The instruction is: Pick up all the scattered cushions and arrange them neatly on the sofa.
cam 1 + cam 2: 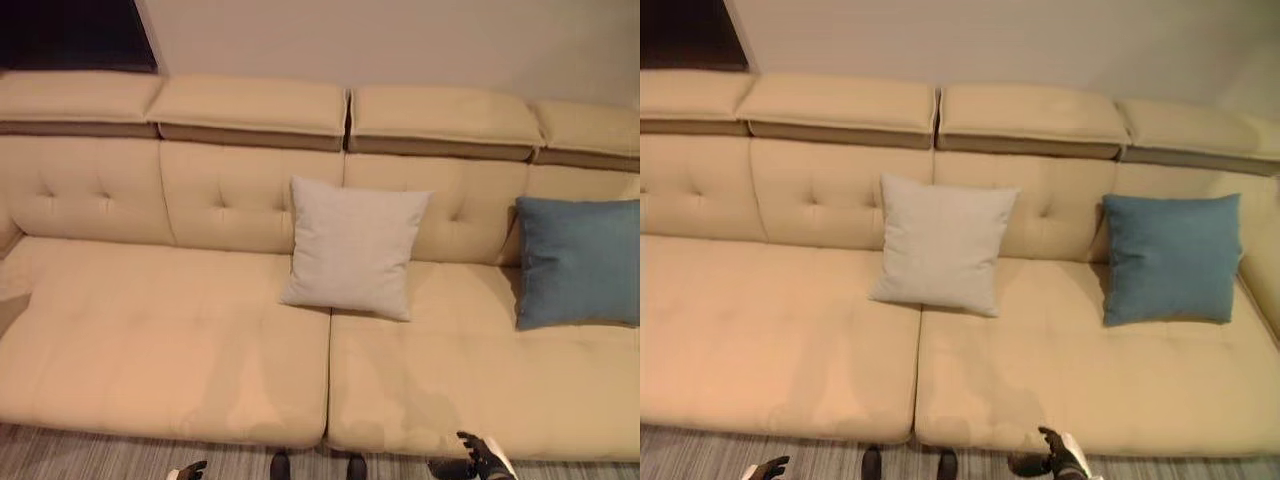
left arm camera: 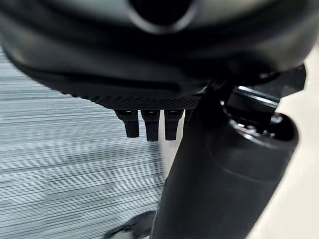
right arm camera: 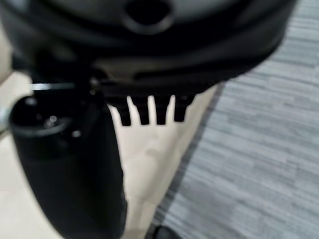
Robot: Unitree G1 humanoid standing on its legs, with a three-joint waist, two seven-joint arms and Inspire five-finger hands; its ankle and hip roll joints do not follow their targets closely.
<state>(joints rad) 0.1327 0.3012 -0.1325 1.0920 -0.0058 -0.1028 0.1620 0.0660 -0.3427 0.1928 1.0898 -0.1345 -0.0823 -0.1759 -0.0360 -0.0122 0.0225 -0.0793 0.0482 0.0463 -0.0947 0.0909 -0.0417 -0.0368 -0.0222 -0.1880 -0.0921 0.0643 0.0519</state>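
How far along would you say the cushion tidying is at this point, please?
Done: a white cushion and a blue cushion stand against the sofa backrest. In hand: nothing; the left hand and right hand hang empty, fingers relaxed, by the sofa's front edge. Left: no cushion lies on the visible strip of floor, so possibly nothing remains.

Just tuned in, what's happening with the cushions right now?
Nothing is being handled. The white cushion leans upright against the backrest near the middle of the beige sofa, and the blue cushion leans against it toward the robot's right end. Both hands hang low at the sofa's front edge over the striped grey floor, holding nothing: the left hand and the right hand, fingers relaxed.
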